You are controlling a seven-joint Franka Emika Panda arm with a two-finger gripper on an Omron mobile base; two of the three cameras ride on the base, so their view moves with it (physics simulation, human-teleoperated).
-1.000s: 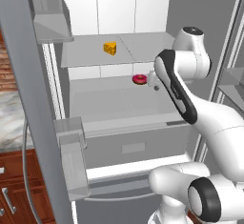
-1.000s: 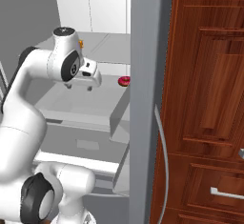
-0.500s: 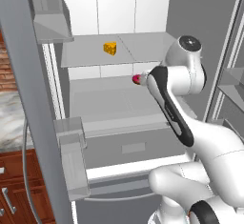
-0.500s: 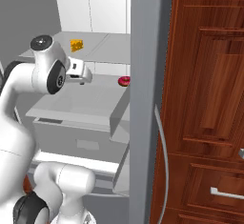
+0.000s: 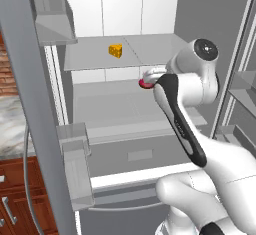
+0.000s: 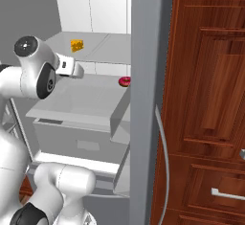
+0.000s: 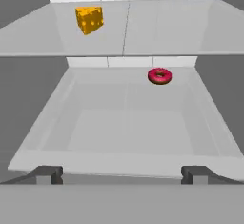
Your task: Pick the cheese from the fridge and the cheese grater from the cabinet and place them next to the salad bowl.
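The cheese point(image 5: 115, 50) point(image 6: 76, 45) point(image 7: 89, 19), a yellow-orange wedge with holes, stands on the upper glass shelf point(image 5: 90, 61) of the open fridge, left of centre. My gripper point(image 7: 121, 174) is open with nothing between its widely spread fingers. It points into the fridge at the level of the lower compartment, in front of and below the cheese. The hand point(image 5: 152, 74) point(image 6: 71, 68) hovers at the fridge's front edge, apart from the cheese. The cheese grater and the salad bowl are out of view.
A pink-frosted donut point(image 6: 125, 81) point(image 7: 159, 76) lies at the back right of the lower shelf, partly behind my arm in the left base view. The fridge door with bins point(image 5: 75, 154) stands open at left. Reddish-brown wooden fronts point(image 6: 210, 99) rise to the right.
My arm has swung and the hand has shifted a little to the left in front of the fridge. The cheese and the donut have stayed where they were.
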